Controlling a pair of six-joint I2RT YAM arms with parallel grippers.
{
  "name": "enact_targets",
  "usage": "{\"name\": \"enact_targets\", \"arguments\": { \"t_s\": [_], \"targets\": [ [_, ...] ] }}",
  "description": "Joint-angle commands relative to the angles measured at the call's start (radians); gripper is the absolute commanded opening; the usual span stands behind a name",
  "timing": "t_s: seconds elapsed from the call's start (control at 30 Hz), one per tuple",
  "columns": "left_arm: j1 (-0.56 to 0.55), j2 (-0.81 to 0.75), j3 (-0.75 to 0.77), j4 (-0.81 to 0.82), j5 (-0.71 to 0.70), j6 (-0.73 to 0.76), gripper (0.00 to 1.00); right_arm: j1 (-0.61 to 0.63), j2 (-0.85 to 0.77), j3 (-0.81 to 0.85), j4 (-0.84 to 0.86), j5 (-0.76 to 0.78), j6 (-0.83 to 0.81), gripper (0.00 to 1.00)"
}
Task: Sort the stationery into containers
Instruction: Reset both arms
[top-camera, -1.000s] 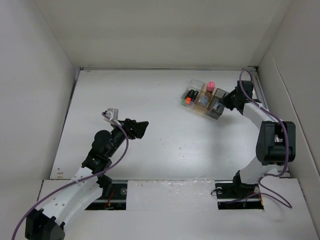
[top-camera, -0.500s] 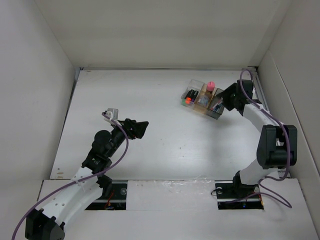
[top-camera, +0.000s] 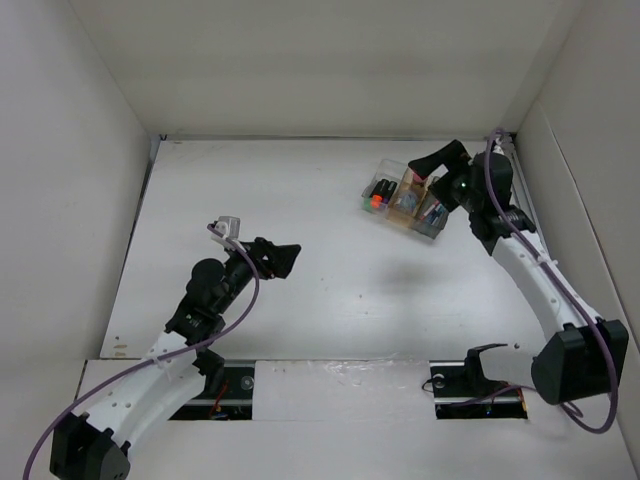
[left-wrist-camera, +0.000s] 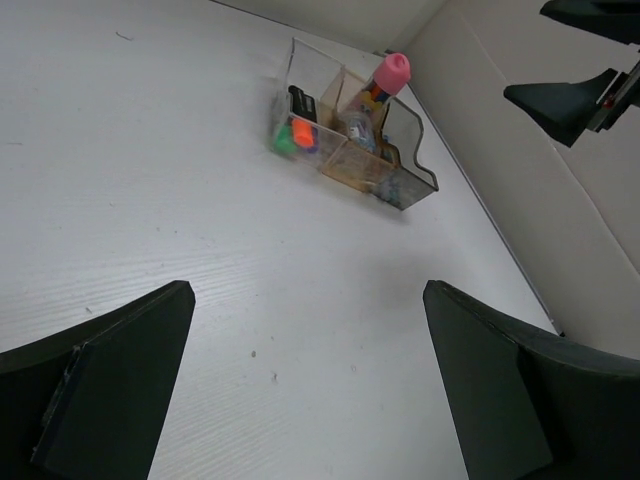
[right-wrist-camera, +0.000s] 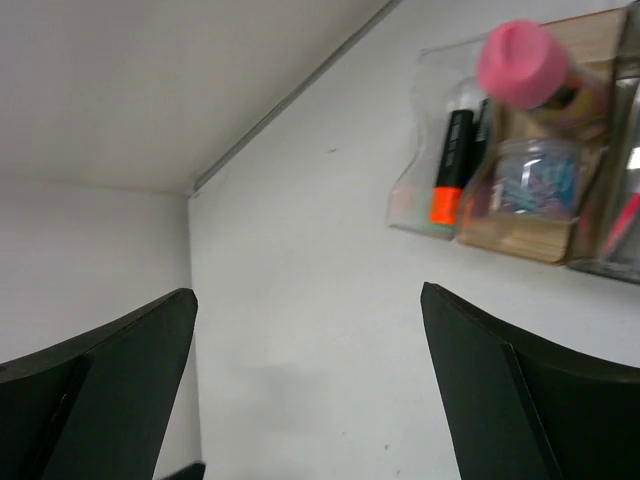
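Note:
The three joined boxes (top-camera: 405, 200) stand at the table's back right. They also show in the left wrist view (left-wrist-camera: 350, 140) and the right wrist view (right-wrist-camera: 520, 210). The clear box holds black markers with an orange end (right-wrist-camera: 444, 205) and a green end (left-wrist-camera: 284, 143). The tan box holds the pink-capped bottle (right-wrist-camera: 522, 62) and a small round jar (right-wrist-camera: 535, 178). A pink pen (right-wrist-camera: 625, 222) lies in the dark box. My right gripper (top-camera: 437, 166) is open and empty, raised above the boxes' far side. My left gripper (top-camera: 285, 258) is open and empty, well left of the boxes.
White walls close the table in at the back, left and right. The back wall (left-wrist-camera: 520, 180) runs just behind the boxes. The bare white table top (top-camera: 300, 190) lies between my left gripper and the boxes.
My right arm has risen and swung from beside the dark box to above the boxes' far side. My left arm has hardly moved.

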Motion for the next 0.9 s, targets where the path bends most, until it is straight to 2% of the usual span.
{"name": "enact_targets", "arguments": {
  "t_s": [0.0,0.23,0.37,0.47,0.6,0.8,0.87],
  "targets": [
    [0.003,-0.012,0.036,0.073,0.035,0.012,1.00,0.068,-0.063,0.051,0.046,-0.045,-0.021,1.00],
    [0.003,-0.058,0.015,0.082,0.035,0.012,1.00,0.315,-0.137,0.062,0.055,-0.077,-0.154,1.00],
    [0.003,-0.058,0.015,0.070,0.035,0.003,1.00,0.483,-0.148,0.071,0.022,-0.030,-0.223,1.00],
    [0.003,-0.058,0.015,0.070,0.041,0.003,1.00,0.554,-0.157,0.060,-0.002,0.030,-0.257,1.00],
    [0.003,-0.049,0.024,0.091,0.104,0.012,1.00,0.693,-0.166,-0.012,-0.002,0.052,-0.268,1.00],
    [0.003,-0.058,0.005,0.110,0.122,0.012,1.00,0.855,-0.209,-0.237,0.075,0.113,-0.198,1.00],
    [0.003,-0.070,-0.005,0.119,0.122,0.001,1.00,0.909,-0.221,-0.311,0.075,0.184,-0.165,1.00]
  ]
}}
